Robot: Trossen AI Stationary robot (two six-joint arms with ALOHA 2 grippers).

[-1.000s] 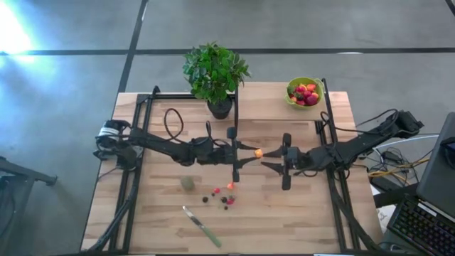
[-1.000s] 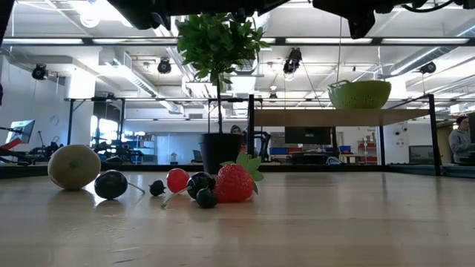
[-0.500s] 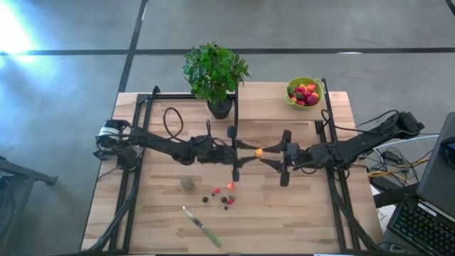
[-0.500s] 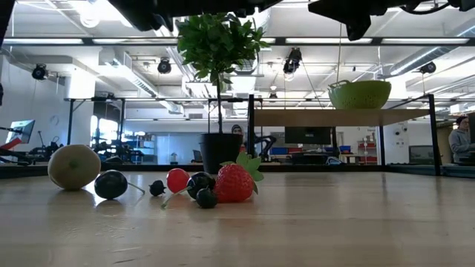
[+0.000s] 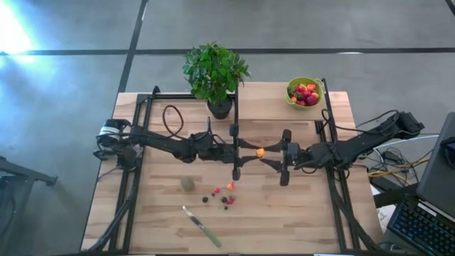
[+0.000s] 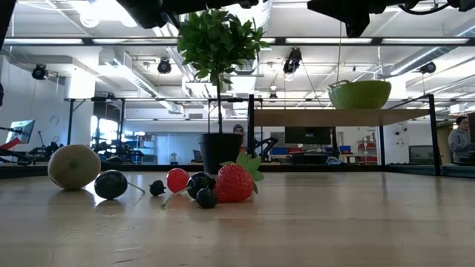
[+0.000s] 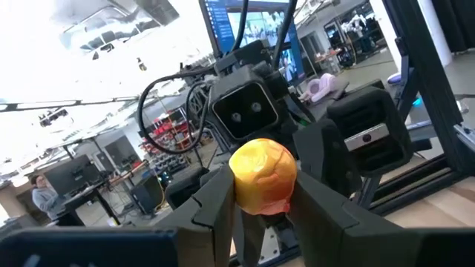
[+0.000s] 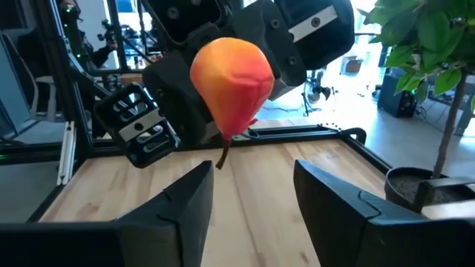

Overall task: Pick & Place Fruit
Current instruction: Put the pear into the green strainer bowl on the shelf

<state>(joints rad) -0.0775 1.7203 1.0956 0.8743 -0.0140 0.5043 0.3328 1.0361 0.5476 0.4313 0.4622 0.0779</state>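
Jaws, mid-table handover: left gripper [image 5: 250,148] clenched on orange-red fruit [image 5: 259,152] held above the table, right gripper [image 5: 269,162] now spread wider than a second ago around it, so the transfer looks about to happen.

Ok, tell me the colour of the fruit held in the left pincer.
Orange-red blending into yellow, on the fruit in the left pincer; the right wrist view shows it best.
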